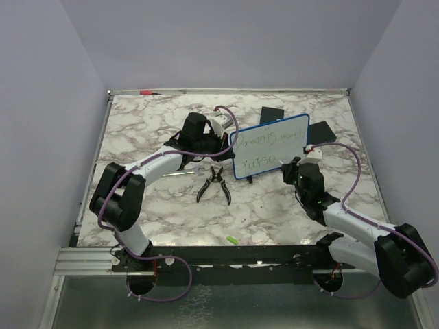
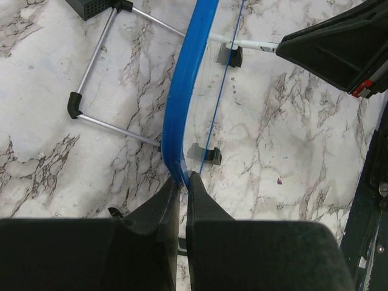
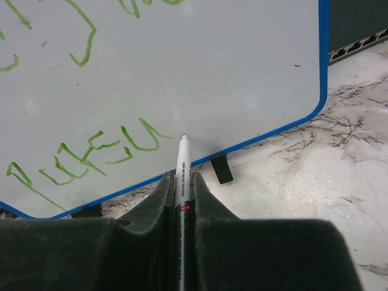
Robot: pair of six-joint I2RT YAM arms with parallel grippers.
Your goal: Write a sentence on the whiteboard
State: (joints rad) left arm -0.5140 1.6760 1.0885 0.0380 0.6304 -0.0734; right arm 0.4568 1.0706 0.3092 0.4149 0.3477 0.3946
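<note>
My left jaws pinch the whiteboard (image 2: 182, 109) edge; right jaws clamp the marker (image 3: 182, 159); I want light pressure, writing toward three o'clock.

One whiteboard (image 1: 271, 147), one marker (image 3: 183, 163), one pliers (image 1: 214, 184)

The left arm (image 1: 147, 166) and the right arm (image 1: 353, 221) are being shown in the same livery: smooth white link shells are being joined by bulky matte black joint housings. A purple cable (image 1: 359, 171) is being run along the outside of each arm in loose loops. The left tool (image 2: 183, 179) and the right tool (image 3: 182, 177) are being presented as pairs of black, wedge-shaped fingers (image 3: 204, 197).
</note>
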